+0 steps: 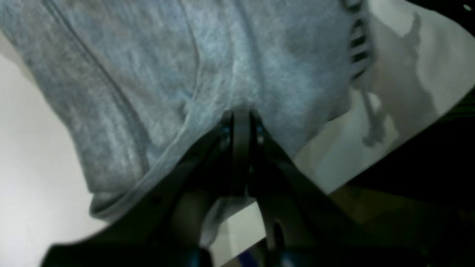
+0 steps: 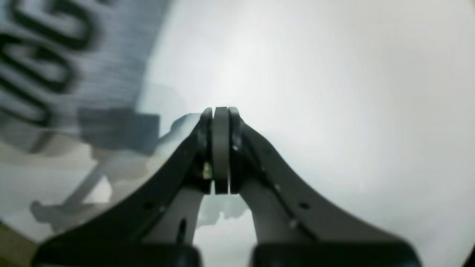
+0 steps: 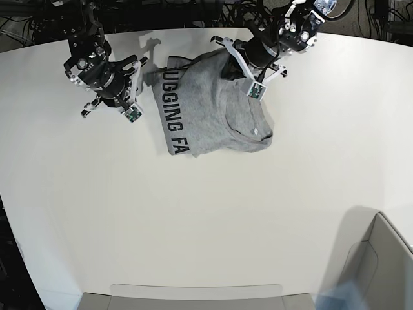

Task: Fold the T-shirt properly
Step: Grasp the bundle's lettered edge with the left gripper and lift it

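One pincer (image 1: 241, 115) grips T-shirt (image 1: 207, 66) — overhead.

T-shirt (image 3: 213, 110) on table (image 3: 193, 226), between hands.

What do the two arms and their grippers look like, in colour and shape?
Both arms are black with white plastic parts near the wrists. The left gripper and the right gripper have dark, curved fingers that narrow to flat pads. In the base view, small white tags with green marks sit on each wrist, and black cables lie behind the arms.
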Robot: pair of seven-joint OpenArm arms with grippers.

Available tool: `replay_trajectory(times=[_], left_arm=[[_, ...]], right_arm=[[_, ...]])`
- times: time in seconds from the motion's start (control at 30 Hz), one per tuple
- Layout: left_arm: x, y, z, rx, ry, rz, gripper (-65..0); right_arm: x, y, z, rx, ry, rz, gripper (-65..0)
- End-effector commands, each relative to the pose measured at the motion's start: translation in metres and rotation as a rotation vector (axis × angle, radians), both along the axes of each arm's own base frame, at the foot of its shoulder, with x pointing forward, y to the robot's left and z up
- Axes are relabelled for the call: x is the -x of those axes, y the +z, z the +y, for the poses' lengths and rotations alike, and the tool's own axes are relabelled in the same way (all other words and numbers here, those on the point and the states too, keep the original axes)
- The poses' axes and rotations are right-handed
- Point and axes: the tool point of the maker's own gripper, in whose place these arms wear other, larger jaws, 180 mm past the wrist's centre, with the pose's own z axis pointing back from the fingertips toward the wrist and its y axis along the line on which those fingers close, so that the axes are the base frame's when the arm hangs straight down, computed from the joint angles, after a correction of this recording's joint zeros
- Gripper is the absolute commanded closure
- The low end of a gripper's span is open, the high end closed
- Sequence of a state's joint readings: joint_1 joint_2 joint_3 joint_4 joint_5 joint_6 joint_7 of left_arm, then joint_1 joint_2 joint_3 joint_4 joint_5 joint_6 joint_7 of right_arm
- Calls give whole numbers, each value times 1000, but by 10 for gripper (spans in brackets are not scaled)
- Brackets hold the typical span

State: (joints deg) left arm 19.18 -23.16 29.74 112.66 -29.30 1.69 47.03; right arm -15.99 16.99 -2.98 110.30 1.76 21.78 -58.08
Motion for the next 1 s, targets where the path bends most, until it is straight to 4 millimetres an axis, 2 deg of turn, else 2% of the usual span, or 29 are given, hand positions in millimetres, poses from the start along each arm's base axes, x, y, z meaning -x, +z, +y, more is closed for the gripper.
replay_trajectory(times=[0.0, 0.17, 0.3, 0.4, 0.47, 0.53, 0.63, 0.7, 0.83, 0.97], left_arm=[[-2, -4, 7, -36, 4, -5, 0], [-28, -23, 38, -219, 31, -52, 0], [-53, -31, 68, -293, 117, -73, 0], [-88, -25, 83, -297, 195, -108, 0], [-111, -17, 83, -285, 223, -140, 0], [-141, 0, 78, -261, 241, -194, 0], [-174, 28, 65, -216, 257, -270, 0], [-187, 43, 57, -192, 261, -305, 0], [-195, 54, 46, -157, 265, -327, 0], [-191, 73, 37, -121, 260, -370, 0]], right_arm=[[-2, 2, 10, -17, 34, -12, 0], [21, -23, 54, -36, 181, 77, 0], [38, -24, 97, -76, 311, 94, 0], [38, -15, 129, -124, 370, 73, 0], [35, -9, 143, -149, 384, 57, 0], [33, -3, 152, -169, 387, 42, 0], [34, 1, 154, -176, 390, 32, 0], [37, 4, 150, -174, 386, 28, 0], [43, 13, 128, -158, 372, 5, 0], [33, 30, 95, -141, 270, -51, 0]])
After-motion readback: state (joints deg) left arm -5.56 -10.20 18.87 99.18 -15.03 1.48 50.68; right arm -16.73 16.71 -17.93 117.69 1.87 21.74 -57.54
